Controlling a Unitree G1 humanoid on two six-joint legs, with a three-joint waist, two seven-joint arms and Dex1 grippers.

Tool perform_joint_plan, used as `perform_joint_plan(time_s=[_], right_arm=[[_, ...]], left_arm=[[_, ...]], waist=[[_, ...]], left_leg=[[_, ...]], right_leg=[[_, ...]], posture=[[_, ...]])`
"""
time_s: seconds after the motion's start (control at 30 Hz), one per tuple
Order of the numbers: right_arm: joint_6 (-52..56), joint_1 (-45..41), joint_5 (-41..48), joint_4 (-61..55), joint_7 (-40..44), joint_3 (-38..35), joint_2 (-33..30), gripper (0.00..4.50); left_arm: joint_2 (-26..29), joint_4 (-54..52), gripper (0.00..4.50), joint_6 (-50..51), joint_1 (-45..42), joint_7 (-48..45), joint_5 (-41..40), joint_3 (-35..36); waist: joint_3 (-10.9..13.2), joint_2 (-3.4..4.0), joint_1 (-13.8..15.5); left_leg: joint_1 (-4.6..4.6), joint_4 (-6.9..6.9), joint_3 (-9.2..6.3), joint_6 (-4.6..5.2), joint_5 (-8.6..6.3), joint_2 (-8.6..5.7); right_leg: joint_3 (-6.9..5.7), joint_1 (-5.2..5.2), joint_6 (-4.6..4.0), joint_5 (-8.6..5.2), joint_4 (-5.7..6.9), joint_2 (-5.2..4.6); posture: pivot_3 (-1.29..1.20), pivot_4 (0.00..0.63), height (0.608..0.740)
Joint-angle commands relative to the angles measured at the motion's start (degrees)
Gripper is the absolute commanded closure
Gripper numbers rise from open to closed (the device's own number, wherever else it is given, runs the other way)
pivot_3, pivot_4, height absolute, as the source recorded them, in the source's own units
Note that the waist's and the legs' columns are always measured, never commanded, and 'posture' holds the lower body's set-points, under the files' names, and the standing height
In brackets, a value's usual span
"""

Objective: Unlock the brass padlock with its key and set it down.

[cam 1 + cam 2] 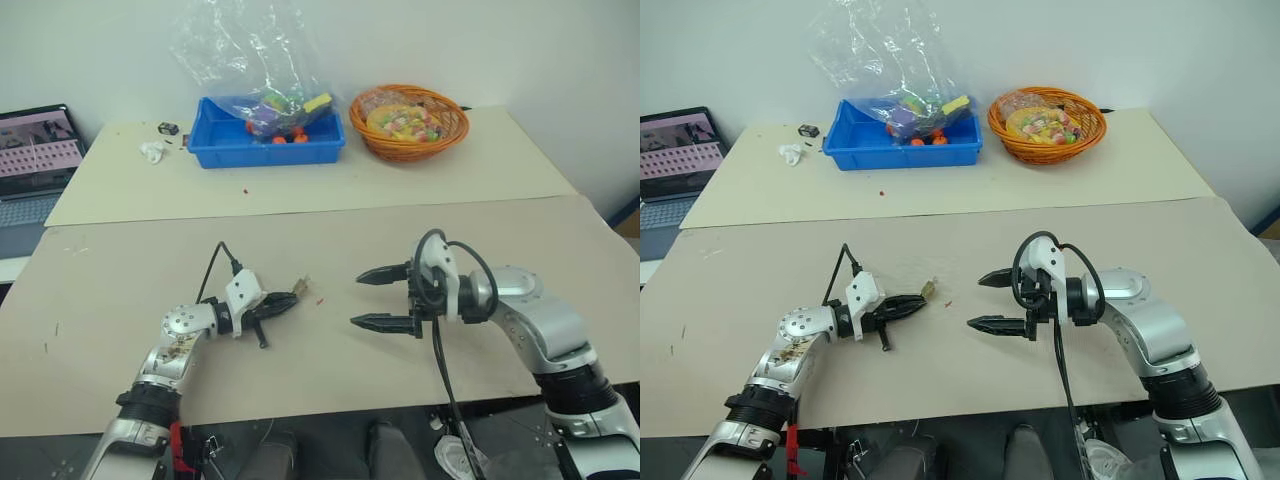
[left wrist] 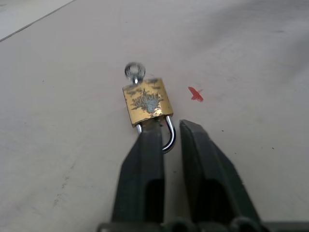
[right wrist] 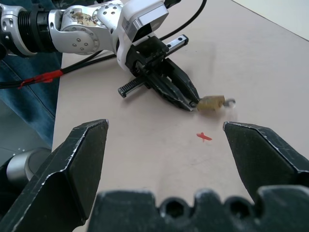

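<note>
The brass padlock (image 2: 147, 101) lies just past my left gripper (image 2: 168, 129), with its key (image 2: 134, 71) stuck in the end away from me. The silver shackle (image 2: 170, 139) curves into the narrow gap between the left fingers; one finger covers one leg and the other finger stands just clear of it. In the head views the padlock (image 1: 300, 287) sits at the left fingertips (image 1: 290, 299), near the table's middle. My right gripper (image 1: 356, 299) hovers a short way to the right, pointing at the lock, jaws wide apart and holding nothing.
A small red mark (image 1: 319, 299) lies on the table (image 1: 150, 270) between the grippers. At the back stand a blue bin (image 1: 215, 152) with a plastic bag of toys (image 1: 275, 100) and an orange basket (image 1: 400, 152) of sweets. A laptop (image 1: 35, 150) sits far left.
</note>
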Motion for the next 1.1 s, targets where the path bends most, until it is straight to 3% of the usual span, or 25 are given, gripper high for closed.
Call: perform_joint_plan(time_s=[0.03, 0.1, 0.37, 0.6, 0.8, 1.1], right_arm=[[-1.1, -1.2, 0.5, -0.7, 0.0, -1.0, 0.5, 0.00], [-1.0, -1.0, 0.6, -0.9, -0.1, -1.1, 0.6, 0.00], [-0.8, 0.0, 0.8, -1.6, -0.5, -1.5, 0.6, 0.00], [-0.3, 1.1, 1.9, -3.0, -0.5, -2.5, -0.1, 0.00], [0.3, 1.1, 2.5, -3.6, -0.9, -2.6, -0.1, 0.00], [0.9, 0.6, 3.4, -3.7, -1.7, -2.6, -0.1, 0.00]], left_arm=[[1.0, 0.5, 2.22, -0.2, 0.6, 1.0, 2.3, -1.0], [1.2, 0.4, 1.44, 0.2, 0.5, 1.3, 2.4, -0.8], [1.1, -0.6, 1.44, 0.6, 1.1, 5.3, 3.0, 0.2], [-2.4, -0.7, 1.44, 0.2, 2.3, 12.8, 5.9, -1.1], [-4.3, 0.1, 1.44, 1.5, 2.1, 13.5, 6.1, -2.5], [-7.4, 6.3, 1.44, 3.2, -2.2, 9.6, 5.2, -3.4]], waist=[[0.0, 0.00, 0.0], [0.0, 0.01, -0.1], [0.0, 0.00, -0.1], [0.0, 0.01, 0.2], [-0.1, 0.15, 0.4], [-0.1, 0.23, 1.7]], left_leg=[[0.00, 0.00, 0.01, 0.00, 0.00, 0.00], [0.00, 0.00, 0.01, 0.00, 0.00, 0.01], [0.01, 0.00, 0.01, 0.00, 0.00, 0.01], [0.02, 0.01, 0.01, -0.01, 0.00, 0.00], [0.17, 0.01, 0.01, 0.00, 0.00, -0.01], [1.05, -0.05, 0.00, 0.55, -0.32, -0.01]], right_leg=[[0.00, 0.00, 0.00, 0.00, 0.00, 0.00], [0.00, 0.00, 0.00, 0.00, 0.00, 0.00], [0.00, 0.00, 0.00, 0.00, 0.01, 0.00], [0.01, 0.02, 0.00, 0.01, 0.01, 0.00], [0.01, 0.19, -0.04, 0.05, 0.01, 0.00], [-0.04, 1.26, 0.05, 0.02, -0.14, -0.01]], posture=[[0.00, 0.150, 0.740], [0.00, 0.150, 0.740], [0.00, 0.150, 0.740], [0.00, 0.150, 0.740], [0.00, 0.150, 0.740], [0.00, 0.150, 0.740]])
